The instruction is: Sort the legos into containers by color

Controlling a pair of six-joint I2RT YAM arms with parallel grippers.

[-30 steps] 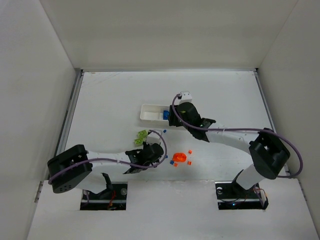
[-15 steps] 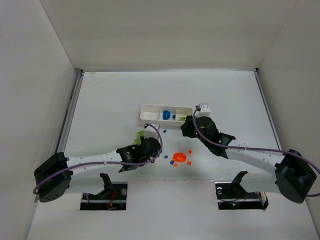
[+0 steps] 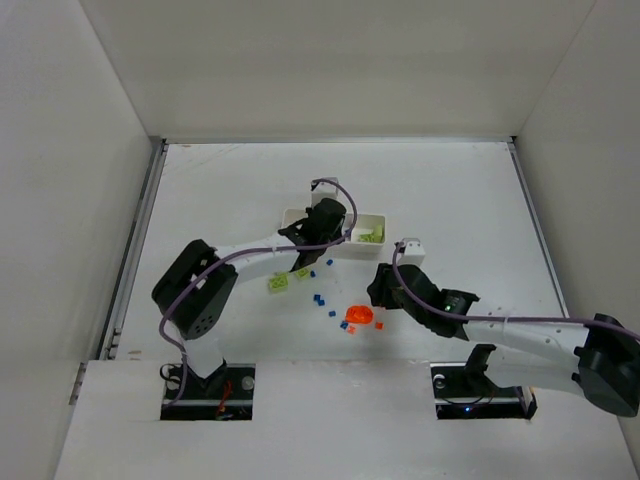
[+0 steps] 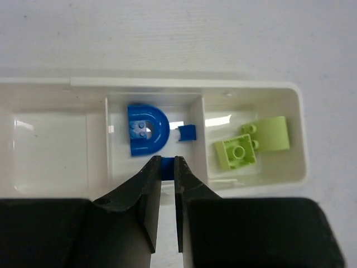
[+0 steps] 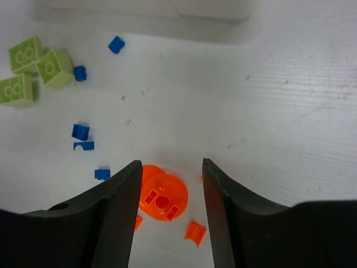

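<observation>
The white tray (image 4: pixel 184 82) lies across the left wrist view. Its left compartment is bare. The middle one holds a rounded blue piece (image 4: pixel 146 129) and a small blue piece (image 4: pixel 187 133). The right one holds lime-green bricks (image 4: pixel 240 152). My left gripper (image 4: pixel 167 167) is shut on a small blue brick (image 4: pixel 167 166) over the middle compartment's near wall; it is at the tray in the top view (image 3: pixel 325 215). My right gripper (image 5: pixel 170 167) is open, its fingers on either side above the round orange piece (image 5: pixel 163 198), which also shows in the top view (image 3: pixel 359 315).
Loose lime-green bricks (image 5: pixel 33 67) and small blue pieces (image 5: pixel 81 132) lie on the table left of the right gripper. Small orange bits (image 5: pixel 195 231) lie near the round piece. In the top view, lime bricks (image 3: pixel 278 283) and blue bits (image 3: pixel 318 298) lie below the tray (image 3: pixel 293 216).
My left arm has swung from the loose bricks up to the tray. My right arm has moved from the tray down to the orange pieces. Lime bricks now show in the right compartment.
</observation>
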